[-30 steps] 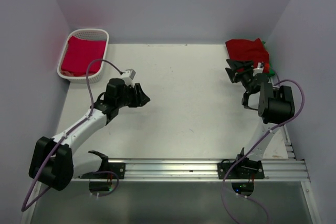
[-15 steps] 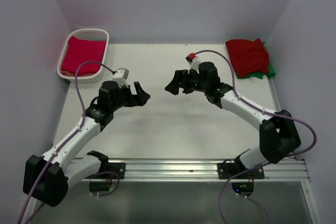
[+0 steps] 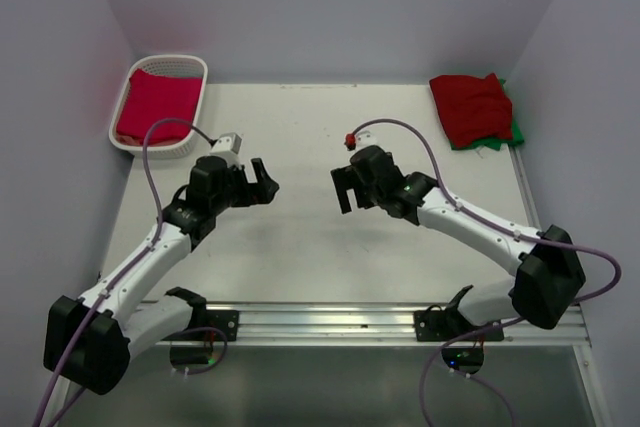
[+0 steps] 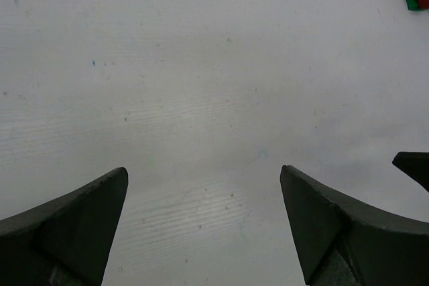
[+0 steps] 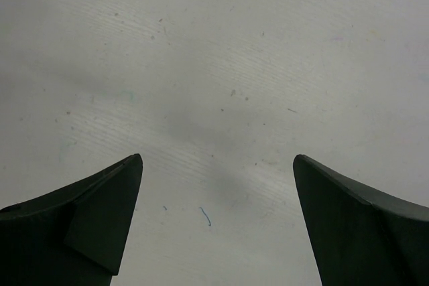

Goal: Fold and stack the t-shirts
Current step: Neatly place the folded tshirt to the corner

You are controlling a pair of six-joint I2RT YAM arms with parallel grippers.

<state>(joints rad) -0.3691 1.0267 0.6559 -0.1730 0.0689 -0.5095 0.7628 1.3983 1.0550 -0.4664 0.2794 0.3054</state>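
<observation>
Three tees in view, none held. The pinkish crimson tee (image 3: 157, 107) lies bundled flat in the white basket (image 3: 170, 61) at the table's 10 o'clock corner. The left gripper (image 3: 266, 179) hovers just 9 o'clock of centre, jaws spread wide with nothing between them. The right gripper (image 3: 340, 190) faces it from 3 o'clock of centre, equally spread and empty, with bare table (image 3: 320, 247) under both. At 2 o'clock the dark maroon tee (image 3: 472, 107) sits folded on the bright green tee (image 3: 515, 133). The cloth is likely light, limp and not fragile. It would sag and unfold if lifted at one point, so pinch a hem or shoulder edge, grippers well apart.
</observation>
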